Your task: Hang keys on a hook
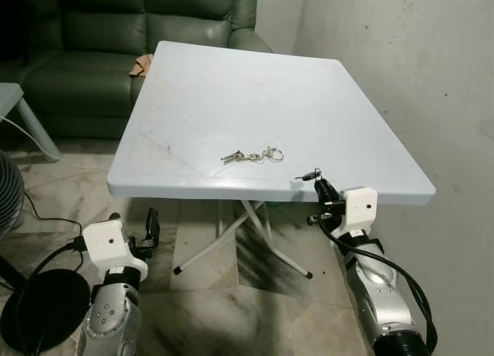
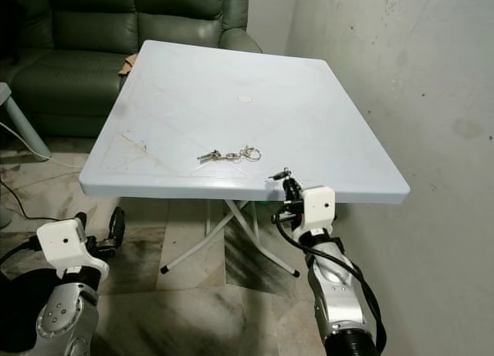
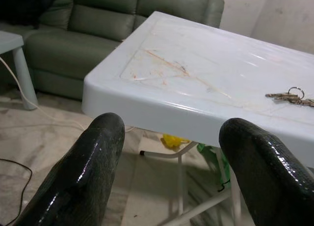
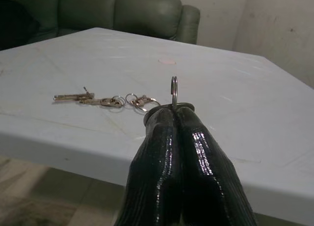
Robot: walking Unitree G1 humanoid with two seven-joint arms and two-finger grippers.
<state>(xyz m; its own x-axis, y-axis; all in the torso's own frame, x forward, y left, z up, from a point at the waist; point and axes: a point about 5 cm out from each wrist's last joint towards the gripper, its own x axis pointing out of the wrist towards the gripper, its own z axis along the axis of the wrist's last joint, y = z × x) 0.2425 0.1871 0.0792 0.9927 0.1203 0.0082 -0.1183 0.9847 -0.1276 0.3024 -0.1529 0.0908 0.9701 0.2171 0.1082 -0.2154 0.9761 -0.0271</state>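
Note:
A bunch of keys [image 1: 252, 155] on linked rings lies flat on the white folding table [image 1: 324, 109], near its front edge. My right gripper [image 1: 318, 180] is at that front edge, just right of the keys and a short way from them. It is shut on a small metal hook [image 4: 173, 91] that stands up from its fingertips. In the right wrist view the keys [image 4: 105, 99] lie beyond the hook. My left gripper [image 1: 153, 225] is open just off the table's front left corner and holds nothing. The left wrist view shows the keys [image 3: 289, 96] far across the tabletop.
A green sofa [image 1: 116, 32] stands behind the table, with a brown cloth [image 1: 141, 64] on its seat. The wall [image 1: 432, 78] runs close along the right. On the floor at left are a fan [image 1: 8, 194], a black round base [image 1: 38, 310] and cables. Folding legs [image 1: 231, 240] cross under the table.

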